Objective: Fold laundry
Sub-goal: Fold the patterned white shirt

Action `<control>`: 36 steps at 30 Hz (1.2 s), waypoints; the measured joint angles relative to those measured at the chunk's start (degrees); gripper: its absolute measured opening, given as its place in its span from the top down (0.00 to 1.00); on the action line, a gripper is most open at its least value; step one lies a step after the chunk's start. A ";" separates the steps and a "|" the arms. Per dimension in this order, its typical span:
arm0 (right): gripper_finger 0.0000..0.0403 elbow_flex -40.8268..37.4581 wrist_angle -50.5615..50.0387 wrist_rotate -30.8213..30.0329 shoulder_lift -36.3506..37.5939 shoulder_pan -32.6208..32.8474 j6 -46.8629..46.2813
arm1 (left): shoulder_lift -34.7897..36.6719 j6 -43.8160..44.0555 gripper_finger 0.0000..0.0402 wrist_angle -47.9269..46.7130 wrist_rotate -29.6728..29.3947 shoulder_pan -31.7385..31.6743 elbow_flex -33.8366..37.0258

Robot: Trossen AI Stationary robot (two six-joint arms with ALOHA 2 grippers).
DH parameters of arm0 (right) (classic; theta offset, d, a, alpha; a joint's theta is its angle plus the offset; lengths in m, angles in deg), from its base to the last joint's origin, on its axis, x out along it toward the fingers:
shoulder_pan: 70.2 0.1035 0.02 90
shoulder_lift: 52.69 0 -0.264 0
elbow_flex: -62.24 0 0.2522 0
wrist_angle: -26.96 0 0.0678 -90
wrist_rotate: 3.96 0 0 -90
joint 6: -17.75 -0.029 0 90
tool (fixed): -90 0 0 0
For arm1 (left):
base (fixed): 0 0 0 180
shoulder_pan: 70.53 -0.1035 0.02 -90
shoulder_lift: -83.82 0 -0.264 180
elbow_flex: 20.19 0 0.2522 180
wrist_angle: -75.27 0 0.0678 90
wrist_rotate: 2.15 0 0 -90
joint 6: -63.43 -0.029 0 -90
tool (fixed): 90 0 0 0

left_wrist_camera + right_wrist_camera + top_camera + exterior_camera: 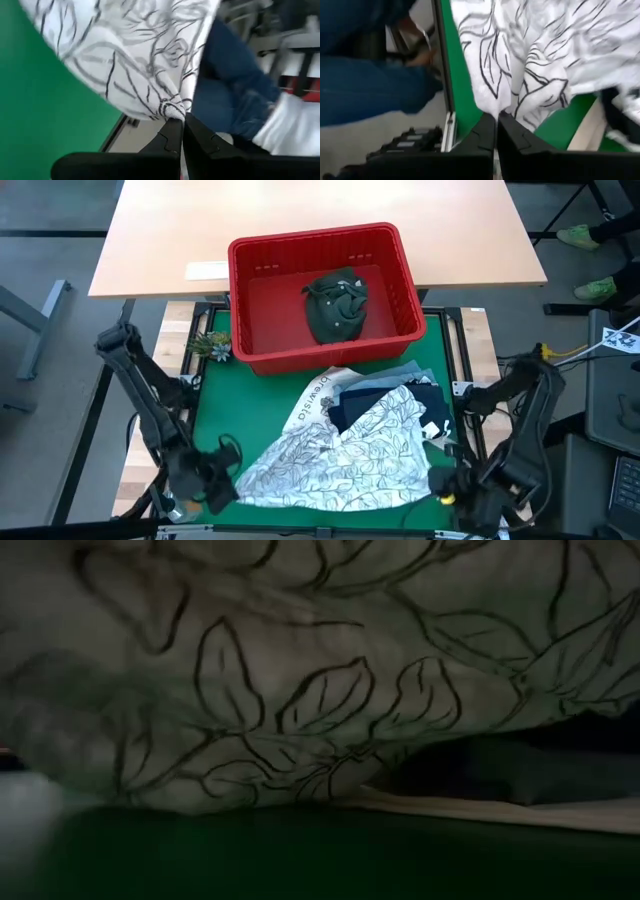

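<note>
Leaf-print garment (340,450) pinched at corners by left hand (213,480) and right hand (452,492), near red basket (250,260); best spread taut, evenly.

1. Left arm bent low along the table's left side, left gripper (181,131) at the near left corner, fingers pressed together.
2. Right arm folded at the right side, right gripper (496,131) at the near right corner, fingers together.
</note>
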 joint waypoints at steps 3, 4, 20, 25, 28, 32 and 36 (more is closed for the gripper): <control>0.99 0.00 0.33 3.95 -3.19 0.00 -1.14 | -4.55 4.39 1.00 2.08 1.89 1.85 0.00; 0.99 0.00 0.37 5.11 -4.23 0.00 -1.30 | -6.08 5.58 1.00 2.99 2.53 2.27 0.00; 0.99 0.01 5.79 20.04 -15.32 0.00 -1.45 | -17.30 11.92 1.00 18.43 10.75 3.14 0.00; 0.99 0.00 5.93 20.31 -16.53 -0.02 -1.02 | -17.30 11.90 0.96 18.44 10.01 3.14 0.00; 0.99 0.00 6.61 20.48 -16.58 -0.02 -1.02 | -17.30 11.87 0.91 18.35 10.03 3.12 0.00; 0.99 0.00 6.80 20.29 -16.58 -0.02 -1.02 | -17.30 11.42 0.83 18.33 10.02 3.14 0.00; 0.96 0.00 6.82 19.91 -16.58 -0.02 -1.00 | -17.30 9.49 0.76 18.13 9.95 3.10 0.00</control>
